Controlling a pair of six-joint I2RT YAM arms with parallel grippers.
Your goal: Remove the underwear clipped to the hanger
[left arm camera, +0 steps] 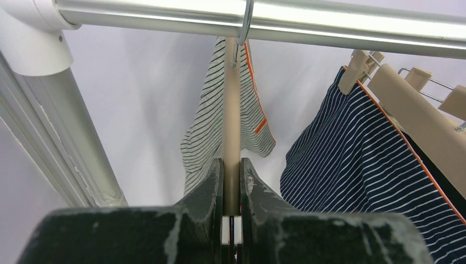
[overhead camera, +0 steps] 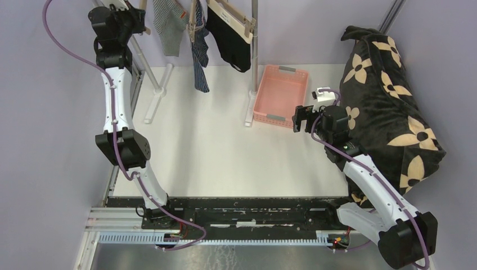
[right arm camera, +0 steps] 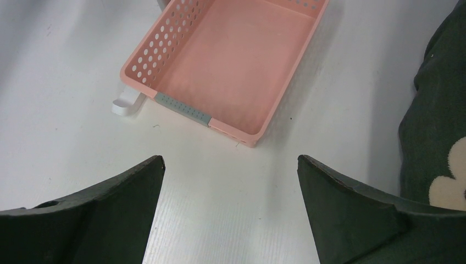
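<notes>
Three briefs hang from wooden clip hangers on the rack rod at the back: a grey-white striped one, a navy striped one and a black one. My left gripper is raised to the rod and shut on the end of the leftmost wooden hanger, which carries the grey-white brief. The navy brief hangs just to its right. My right gripper is open and empty, low over the table in front of the pink basket.
The pink basket stands by the rack's right post. The black flower-print blanket lies piled at the right, close behind my right arm. The rack's left post is close beside my left gripper.
</notes>
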